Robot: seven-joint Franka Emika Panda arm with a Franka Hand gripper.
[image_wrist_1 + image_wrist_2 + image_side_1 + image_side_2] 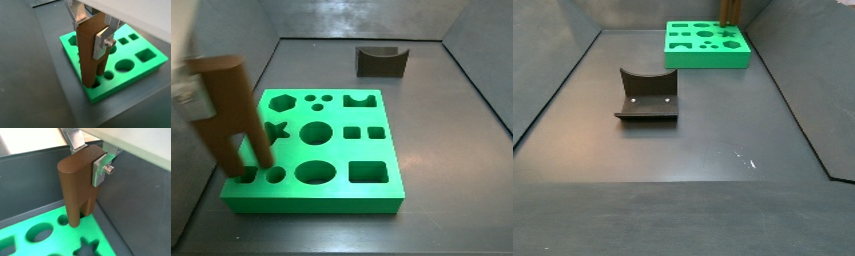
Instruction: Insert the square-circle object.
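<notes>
The square-circle object (89, 50) is a tall brown bar with two short legs. It stands upright over a corner of the green board (137, 68). My gripper (91, 32) is shut on its upper part, with a silver finger (102, 44) flat on each side. It shows the same way in the wrist view from the opposite side (77, 183), held by the gripper (87, 160). In a side view the bar (225, 110) has its leg tips at the holes in the board's (338, 152) front left corner. How deep they sit cannot be told.
The dark fixture with a curved notch (381, 62) stands on the floor apart from the board, and shows in the far side view (647, 95). There the board (707, 58) lies at the back. Grey walls enclose the floor.
</notes>
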